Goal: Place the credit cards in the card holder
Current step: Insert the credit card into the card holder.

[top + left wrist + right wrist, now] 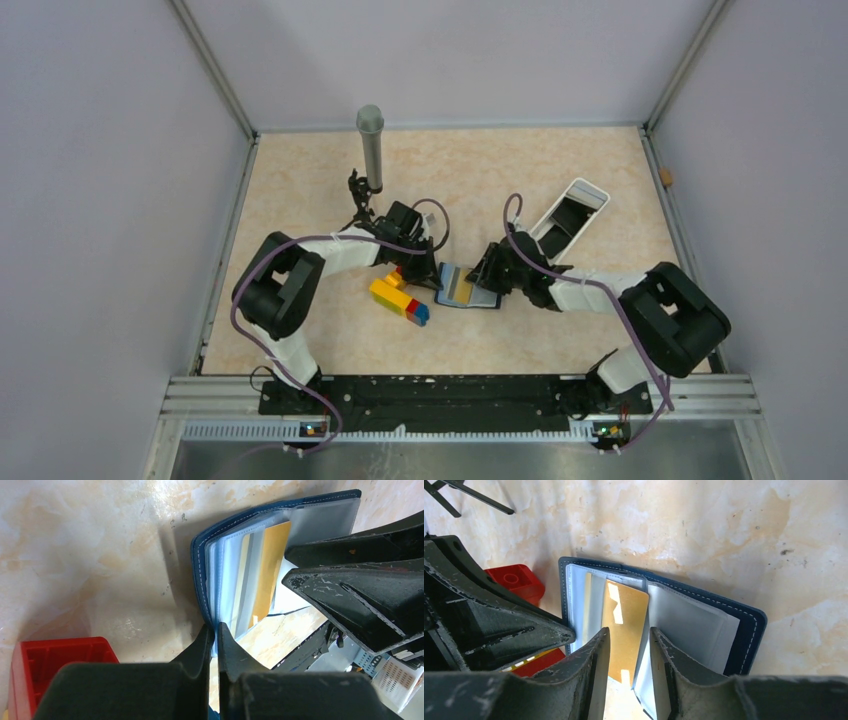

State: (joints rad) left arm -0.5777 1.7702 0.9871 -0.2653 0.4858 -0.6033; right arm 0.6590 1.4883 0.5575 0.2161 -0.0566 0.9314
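At the middle of the worktop (300, 200) the card holder (468, 288) lies open, navy cover down, near a red brick (516, 582). The gold card (626, 625) sits tilted among its clear sleeves (689, 625). The left claw (216, 630) is pinched closed on the card holder's edge. The right claw (629, 630) is open, its 2 fingers (596, 665) on either side of the gold card; whether they touch it is unclear

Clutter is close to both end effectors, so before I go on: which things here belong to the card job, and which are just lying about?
Job: navy-blue soft card holder, lying open; yellow-gold plastic card, partly in its clear sleeves.
Lying about: yellow, red and blue toy bricks; white oblong plastic tray; upright grey cylinder.
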